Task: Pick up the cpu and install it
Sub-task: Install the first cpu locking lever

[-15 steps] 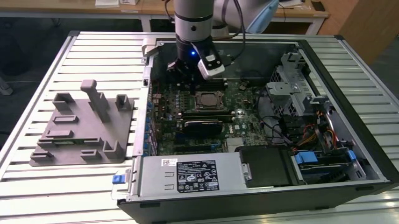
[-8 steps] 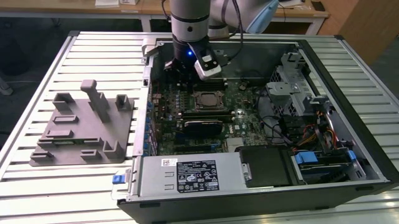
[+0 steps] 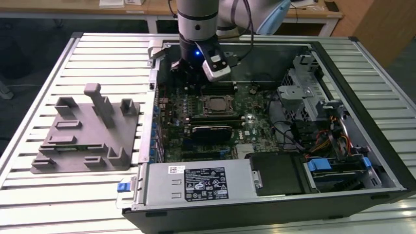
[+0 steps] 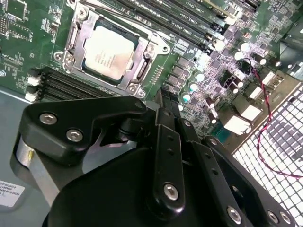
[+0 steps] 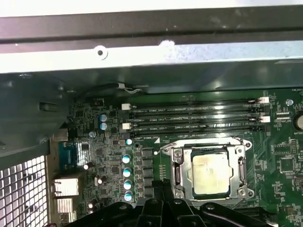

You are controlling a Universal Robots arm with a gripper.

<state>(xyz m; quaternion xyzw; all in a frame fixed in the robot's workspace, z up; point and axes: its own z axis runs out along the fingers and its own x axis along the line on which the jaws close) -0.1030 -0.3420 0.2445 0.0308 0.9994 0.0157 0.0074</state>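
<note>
The cpu (image 3: pixel 215 105) lies flat in the black-framed socket in the middle of the green motherboard, silver top up. In both wrist views the cpu (image 4: pixel 108 52) (image 5: pixel 210 172) sits inside the metal socket frame (image 4: pixel 152 47). My gripper (image 3: pixel 188 83) hangs over the board inside the case, toward the exterior view's left and behind the socket. Its black fingers (image 4: pixel 165 137) run together to a point, and the gripper (image 4: pixel 159 97) (image 5: pixel 160 188) is shut with nothing in it. It is apart from the cpu and above the board.
A grey holder (image 3: pixel 85 131) stands on the slatted table at the exterior view's left, outside the case. A white-labelled power supply box (image 3: pixel 198 183) fills the case's near corner. Memory slots (image 5: pixel 194 113) lie beside the socket. Drive cage and cables (image 3: pixel 312 102) crowd the exterior view's right.
</note>
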